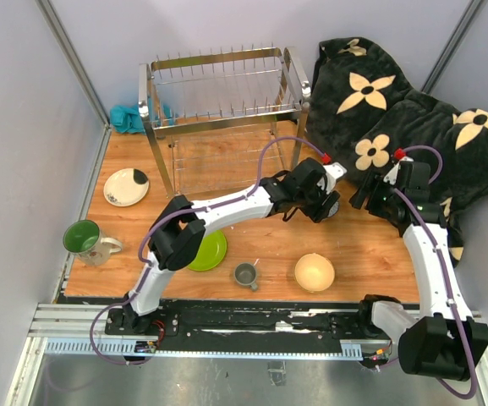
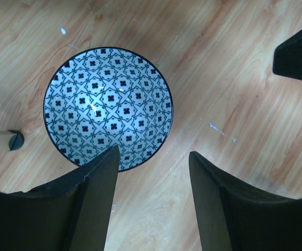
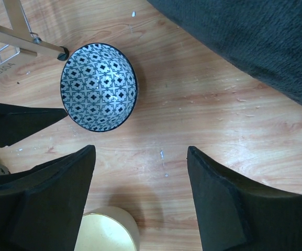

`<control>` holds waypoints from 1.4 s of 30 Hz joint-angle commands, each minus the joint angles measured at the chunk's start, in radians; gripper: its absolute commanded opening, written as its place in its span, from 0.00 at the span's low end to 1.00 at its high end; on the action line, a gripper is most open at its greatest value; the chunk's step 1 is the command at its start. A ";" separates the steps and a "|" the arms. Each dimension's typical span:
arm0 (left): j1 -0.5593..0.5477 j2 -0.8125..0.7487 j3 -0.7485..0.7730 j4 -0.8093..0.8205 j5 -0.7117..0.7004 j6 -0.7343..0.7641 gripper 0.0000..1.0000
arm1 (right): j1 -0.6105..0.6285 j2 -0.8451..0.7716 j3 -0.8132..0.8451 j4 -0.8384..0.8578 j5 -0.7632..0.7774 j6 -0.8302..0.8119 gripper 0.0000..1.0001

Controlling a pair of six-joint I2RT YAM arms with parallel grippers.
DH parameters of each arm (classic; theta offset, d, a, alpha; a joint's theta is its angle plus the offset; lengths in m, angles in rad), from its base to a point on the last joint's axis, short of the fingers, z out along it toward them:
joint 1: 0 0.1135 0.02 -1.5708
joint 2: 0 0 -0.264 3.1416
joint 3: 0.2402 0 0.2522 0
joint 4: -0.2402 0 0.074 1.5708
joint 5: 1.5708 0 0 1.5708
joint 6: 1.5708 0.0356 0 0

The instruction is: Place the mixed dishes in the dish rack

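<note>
The blue-patterned small bowl [image 2: 108,107] stands upright on the wooden table beside a leg of the dish rack [image 1: 222,93]. It also shows in the right wrist view [image 3: 98,86]. My left gripper [image 2: 153,157] is open and empty above the bowl's near rim, with its left finger over the rim. It hides part of the bowl in the top view [image 1: 322,205]. My right gripper [image 3: 140,151] is open and empty, hovering to the bowl's right [image 1: 364,200]. The cream-yellow bowl [image 1: 315,272], small grey mug [image 1: 245,274], lime-green plate [image 1: 210,251], white mug with green inside [image 1: 85,239] and cream plate [image 1: 126,186] sit on the table.
A black blanket with cream flowers [image 1: 396,101] lies at the back right, close to my right gripper. A teal cloth [image 1: 129,118] lies behind the rack's left leg. The rack leg [image 3: 25,42] stands just left of the patterned bowl. Grey walls enclose the table.
</note>
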 commanded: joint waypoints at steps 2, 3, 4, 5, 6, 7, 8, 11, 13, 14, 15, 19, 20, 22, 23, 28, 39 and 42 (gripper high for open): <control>-0.009 0.059 0.074 -0.031 0.032 0.079 0.61 | -0.042 -0.002 -0.031 -0.024 0.052 -0.014 0.73; -0.009 0.070 0.082 -0.032 0.034 0.087 0.61 | -0.045 -0.001 -0.036 -0.020 0.048 -0.014 0.73; -0.010 0.079 0.090 -0.033 0.036 0.093 0.61 | -0.050 0.002 -0.041 -0.017 0.046 -0.012 0.73; -0.009 0.087 0.098 -0.034 0.040 0.102 0.61 | -0.053 0.002 -0.044 -0.014 0.043 -0.012 0.73; -0.010 0.095 0.104 -0.036 0.042 0.112 0.61 | -0.054 0.003 -0.048 -0.012 0.042 -0.011 0.73; -0.010 0.103 0.111 -0.038 0.046 0.119 0.61 | -0.057 0.003 -0.051 -0.011 0.041 -0.010 0.73; -0.009 0.111 0.118 -0.041 0.053 0.127 0.60 | -0.061 0.004 -0.056 -0.007 0.039 -0.009 0.73; -0.010 0.136 0.137 -0.053 0.063 0.138 0.60 | -0.072 0.006 -0.068 0.000 0.033 -0.007 0.74; -0.009 0.145 0.139 -0.054 0.071 0.147 0.60 | -0.078 0.005 -0.074 0.004 0.029 -0.006 0.74; -0.010 0.149 0.140 -0.056 0.073 0.152 0.60 | -0.079 0.006 -0.077 0.006 0.027 -0.006 0.74; -0.009 0.154 0.142 -0.059 0.074 0.156 0.59 | -0.081 0.007 -0.079 0.008 0.026 -0.006 0.74; -0.009 0.171 0.149 -0.060 0.072 0.167 0.59 | -0.088 0.007 -0.087 0.013 0.024 -0.004 0.74; -0.009 0.176 0.152 -0.060 0.069 0.169 0.59 | -0.088 0.007 -0.087 0.013 0.023 -0.004 0.74; -0.009 0.186 0.162 -0.062 0.068 0.174 0.58 | -0.090 0.009 -0.088 0.014 0.023 -0.004 0.74; -0.009 0.192 0.168 -0.065 0.067 0.175 0.58 | -0.090 0.009 -0.088 0.014 0.022 -0.004 0.74; -0.009 0.227 0.205 -0.082 0.064 0.176 0.57 | -0.094 0.016 -0.089 0.019 0.017 -0.003 0.74; -0.004 0.248 0.205 -0.096 0.055 0.160 0.34 | -0.098 0.018 -0.093 0.021 0.015 -0.004 0.75; 0.000 0.245 0.199 -0.096 0.056 0.149 0.18 | -0.098 0.018 -0.098 0.025 0.013 -0.004 0.75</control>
